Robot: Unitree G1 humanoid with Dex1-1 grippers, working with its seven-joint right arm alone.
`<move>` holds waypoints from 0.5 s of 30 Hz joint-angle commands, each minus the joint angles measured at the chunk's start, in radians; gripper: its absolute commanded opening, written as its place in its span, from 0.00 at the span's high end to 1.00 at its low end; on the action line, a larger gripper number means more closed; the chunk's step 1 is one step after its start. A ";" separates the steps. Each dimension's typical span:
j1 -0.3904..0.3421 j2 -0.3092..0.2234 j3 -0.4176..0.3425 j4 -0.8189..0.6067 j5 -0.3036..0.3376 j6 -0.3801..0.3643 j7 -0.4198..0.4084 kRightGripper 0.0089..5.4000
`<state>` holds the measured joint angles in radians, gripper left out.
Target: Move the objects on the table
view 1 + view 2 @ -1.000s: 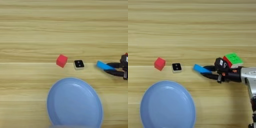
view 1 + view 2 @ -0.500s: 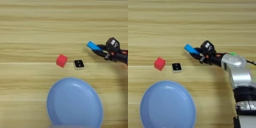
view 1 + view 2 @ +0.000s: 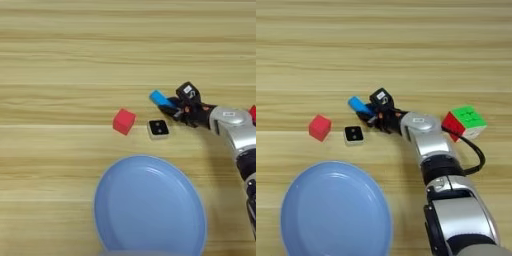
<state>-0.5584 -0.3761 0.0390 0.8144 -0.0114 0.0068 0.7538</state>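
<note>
Near the table's point(image 3: 60, 60) centre, the gripper point(image 3: 370, 116) is pinching a flat blue bar point(image 3: 358, 105) by one end, its free end pointing toward ten o'clock, just past the tile point(image 3: 354, 135) at the gripper's seven o'clock. With so thin a hold, the smooth bar is likely sitting loosely and could twist out or clip the tile. A matte red cube point(image 3: 320, 127) is lying at nine o'clock, a glossy puzzle cube point(image 3: 465, 121) at three, and a round blue plate point(image 3: 301, 235) at six. Grain is striping the pale wood.
</note>
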 commanded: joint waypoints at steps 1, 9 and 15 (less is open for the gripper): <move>-0.092 -0.022 -0.005 0.002 -0.006 -0.036 -0.018 0.74; -0.096 -0.020 -0.002 0.012 -0.004 -0.048 -0.006 0.66; -0.095 -0.024 -0.016 -0.041 0.012 -0.041 0.001 0.54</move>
<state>-0.5802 -0.3758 0.0457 0.8507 -0.0177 -0.0207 0.7715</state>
